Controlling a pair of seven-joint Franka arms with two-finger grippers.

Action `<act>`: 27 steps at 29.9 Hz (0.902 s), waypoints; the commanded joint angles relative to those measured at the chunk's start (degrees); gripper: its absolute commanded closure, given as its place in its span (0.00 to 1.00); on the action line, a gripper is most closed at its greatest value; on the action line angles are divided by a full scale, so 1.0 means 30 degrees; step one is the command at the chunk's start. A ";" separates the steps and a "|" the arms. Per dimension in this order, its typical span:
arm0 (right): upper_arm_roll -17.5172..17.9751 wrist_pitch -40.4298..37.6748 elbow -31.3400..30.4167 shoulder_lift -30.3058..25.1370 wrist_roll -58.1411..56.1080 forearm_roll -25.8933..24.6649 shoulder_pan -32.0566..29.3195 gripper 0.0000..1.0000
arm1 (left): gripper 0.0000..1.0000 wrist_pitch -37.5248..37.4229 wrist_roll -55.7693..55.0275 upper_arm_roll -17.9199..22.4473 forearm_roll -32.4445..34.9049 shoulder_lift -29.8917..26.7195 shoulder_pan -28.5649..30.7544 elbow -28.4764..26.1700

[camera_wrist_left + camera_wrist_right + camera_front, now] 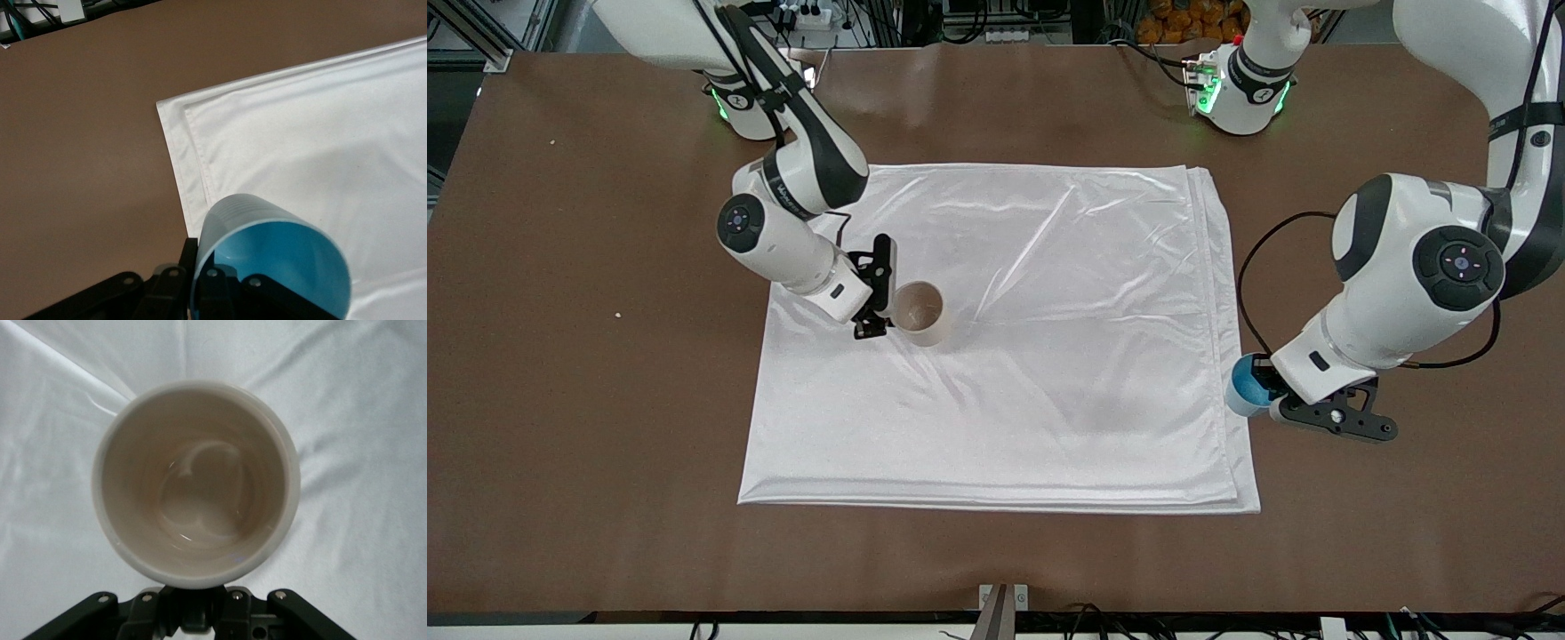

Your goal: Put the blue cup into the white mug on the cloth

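Right gripper [879, 307] is clamped on the white mug [920, 312], apparently by its hidden handle; mug is a glossy cream cylinder with beige inside, sitting upright on the cloth [1049, 373]. Cloth is shiny white satin, folded, softly wrinkled, on a matte brown table [587, 400]. Left gripper [1267, 400] is closed on the blue cup [1243, 388], smooth and tapered, tilted over the cloth's edge at the left arm's end.

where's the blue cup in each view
front view: blue cup in the left end effector, over the cloth edge at the left arm's end.
left wrist view: large, its mouth showing.
right wrist view: not in it.
Shared landmark: the cloth.
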 commanded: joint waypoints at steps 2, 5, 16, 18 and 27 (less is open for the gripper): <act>-0.0220 0.1954 -0.0075 0.0910 0.1119 0.0063 0.1225 1.00 | 1.00 -0.0396 0.0195 0.0021 0.0543 0.0066 0.0012 0.0114; -0.0249 0.2191 -0.0016 0.1291 0.1791 0.0063 0.1751 1.00 | 1.00 -0.0396 0.0603 0.0051 0.0892 0.0183 0.0070 0.0114; -0.1011 0.3217 0.0540 0.2406 0.2087 -0.0025 0.3392 0.98 | 1.00 -0.0396 0.1308 0.0080 0.1510 0.0506 0.0334 0.0114; -0.1274 0.3246 0.0511 0.2406 0.2087 -0.0025 0.3685 0.96 | 1.00 -0.0396 0.1338 0.0080 0.1510 0.0535 0.0364 0.0114; -0.2535 0.3480 0.0716 0.2786 0.2350 0.0004 0.5122 0.96 | 1.00 -0.0396 0.1016 -0.0184 0.0428 0.0271 -0.0046 0.0114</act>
